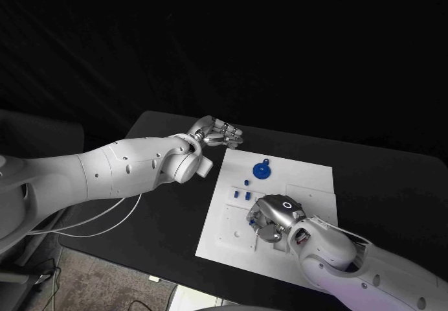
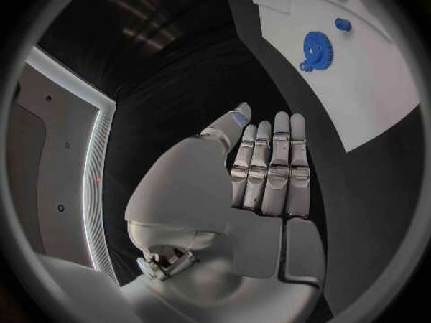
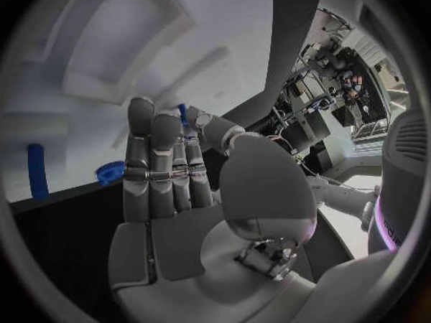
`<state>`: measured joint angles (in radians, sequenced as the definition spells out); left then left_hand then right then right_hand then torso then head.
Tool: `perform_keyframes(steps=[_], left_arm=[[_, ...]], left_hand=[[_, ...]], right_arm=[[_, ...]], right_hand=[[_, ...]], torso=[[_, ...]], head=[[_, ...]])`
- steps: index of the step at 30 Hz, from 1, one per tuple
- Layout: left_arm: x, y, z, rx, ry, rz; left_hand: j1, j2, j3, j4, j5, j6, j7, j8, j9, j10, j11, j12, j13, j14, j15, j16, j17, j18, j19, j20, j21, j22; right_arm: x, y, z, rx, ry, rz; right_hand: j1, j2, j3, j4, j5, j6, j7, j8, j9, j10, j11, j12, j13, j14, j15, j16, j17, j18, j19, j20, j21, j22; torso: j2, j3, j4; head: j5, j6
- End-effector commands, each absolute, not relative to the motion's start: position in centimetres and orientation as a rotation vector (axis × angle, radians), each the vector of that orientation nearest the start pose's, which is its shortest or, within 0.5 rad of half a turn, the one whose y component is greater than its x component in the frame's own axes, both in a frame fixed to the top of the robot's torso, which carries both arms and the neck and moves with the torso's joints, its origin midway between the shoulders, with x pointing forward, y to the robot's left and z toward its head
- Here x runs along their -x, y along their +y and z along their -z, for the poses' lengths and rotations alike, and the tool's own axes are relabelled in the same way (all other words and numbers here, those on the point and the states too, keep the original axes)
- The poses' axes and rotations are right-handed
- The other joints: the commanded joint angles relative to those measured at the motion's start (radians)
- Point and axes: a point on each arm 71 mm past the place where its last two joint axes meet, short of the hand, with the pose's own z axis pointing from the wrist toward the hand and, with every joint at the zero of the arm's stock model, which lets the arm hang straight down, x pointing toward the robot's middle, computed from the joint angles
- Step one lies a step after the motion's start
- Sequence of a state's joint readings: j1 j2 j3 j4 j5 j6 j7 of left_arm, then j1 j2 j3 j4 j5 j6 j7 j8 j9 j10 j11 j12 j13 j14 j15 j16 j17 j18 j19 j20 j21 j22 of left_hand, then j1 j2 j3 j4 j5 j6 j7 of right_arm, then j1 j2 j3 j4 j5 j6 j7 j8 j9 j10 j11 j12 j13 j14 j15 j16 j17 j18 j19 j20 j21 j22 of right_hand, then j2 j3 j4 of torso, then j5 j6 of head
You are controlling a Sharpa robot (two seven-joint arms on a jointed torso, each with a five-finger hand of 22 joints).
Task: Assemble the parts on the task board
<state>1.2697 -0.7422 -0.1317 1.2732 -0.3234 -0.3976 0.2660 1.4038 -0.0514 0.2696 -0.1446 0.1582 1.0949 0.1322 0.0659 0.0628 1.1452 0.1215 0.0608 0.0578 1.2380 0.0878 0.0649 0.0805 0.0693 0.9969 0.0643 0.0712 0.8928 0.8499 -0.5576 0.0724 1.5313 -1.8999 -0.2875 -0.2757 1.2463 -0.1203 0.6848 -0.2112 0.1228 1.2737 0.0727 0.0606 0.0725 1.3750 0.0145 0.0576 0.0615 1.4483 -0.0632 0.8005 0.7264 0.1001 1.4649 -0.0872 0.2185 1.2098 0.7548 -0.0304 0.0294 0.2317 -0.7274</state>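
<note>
The white task board [image 1: 280, 214] lies in the middle of the black table. A blue gear [image 1: 262, 171] sits near its far edge, with small blue parts [image 1: 245, 183] just in front of it. My right hand [image 1: 270, 217] hovers over the board's near half; in the right wrist view its thumb tip and a fingertip pinch a small blue part [image 3: 182, 112], the other fingers [image 3: 153, 158] straight. My left hand [image 1: 217, 133] hangs beyond the board's far left corner, flat, fingers [image 2: 269, 165] straight and together, holding nothing. The gear [image 2: 316, 49] lies ahead of it.
Bare black table [image 1: 382, 175] surrounds the board on all sides. In the right wrist view a blue peg [image 3: 36, 171] and the gear [image 3: 110, 172] lie left of the fingers. A grey cable [image 1: 103, 217] hangs under my left arm off the table's left edge.
</note>
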Motion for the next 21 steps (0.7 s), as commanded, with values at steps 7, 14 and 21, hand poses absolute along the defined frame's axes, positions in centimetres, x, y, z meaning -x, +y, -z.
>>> perform_keyframes(steps=[7,14,21], left_arm=[[-53.56,23.42,18.88,0.824,1.517,1.166],[-53.56,23.52,18.92,0.827,1.521,1.164],[-53.55,23.50,18.96,0.829,1.527,1.164]], left_hand=[[-0.006,0.006,-0.004,0.001,0.004,-0.005,0.003,-0.002,0.000,-0.009,-0.001,0.000,-0.001,-0.006,0.000,-0.003,-0.001,0.015,-0.001,0.002,-0.003,-0.008],[-0.003,0.006,-0.004,0.000,0.004,-0.006,0.003,-0.002,0.000,-0.011,-0.001,0.000,-0.001,-0.008,0.001,-0.003,-0.001,0.015,-0.002,0.003,-0.003,-0.014],[-0.007,0.005,-0.007,0.003,0.002,-0.007,0.003,-0.002,0.000,-0.014,0.000,0.000,0.000,-0.011,0.002,-0.003,-0.001,0.015,-0.002,0.004,-0.003,-0.020]], right_arm=[[-39.90,-5.22,29.77,0.418,1.737,-0.717],[-40.01,-5.40,29.82,0.367,1.717,-0.741],[-40.08,-5.75,29.59,0.319,1.689,-0.765]], right_hand=[[-0.015,-0.006,-0.049,0.014,0.023,-0.035,0.013,0.002,-0.005,-0.043,0.015,0.002,0.000,0.000,0.002,0.003,-0.008,0.013,0.034,0.002,-0.002,-0.006],[-0.025,-0.036,-0.098,0.041,0.006,-0.111,0.030,0.001,-0.008,-0.134,0.043,0.002,-0.002,0.000,0.020,0.004,-0.014,0.021,0.038,0.019,-0.015,-0.029],[-0.026,-0.081,-0.120,0.056,0.047,-0.151,0.042,0.002,-0.008,-0.194,0.061,0.002,-0.002,-0.005,0.032,-0.001,-0.024,0.037,0.039,0.032,-0.025,-0.053]], torso=[[0.001,0.0006,0.0010],[0.000,-0.0005,-0.0008],[0.000,0.0006,0.0000]], head=[[-0.003,-0.003],[-0.005,-0.003],[-0.010,0.000]])
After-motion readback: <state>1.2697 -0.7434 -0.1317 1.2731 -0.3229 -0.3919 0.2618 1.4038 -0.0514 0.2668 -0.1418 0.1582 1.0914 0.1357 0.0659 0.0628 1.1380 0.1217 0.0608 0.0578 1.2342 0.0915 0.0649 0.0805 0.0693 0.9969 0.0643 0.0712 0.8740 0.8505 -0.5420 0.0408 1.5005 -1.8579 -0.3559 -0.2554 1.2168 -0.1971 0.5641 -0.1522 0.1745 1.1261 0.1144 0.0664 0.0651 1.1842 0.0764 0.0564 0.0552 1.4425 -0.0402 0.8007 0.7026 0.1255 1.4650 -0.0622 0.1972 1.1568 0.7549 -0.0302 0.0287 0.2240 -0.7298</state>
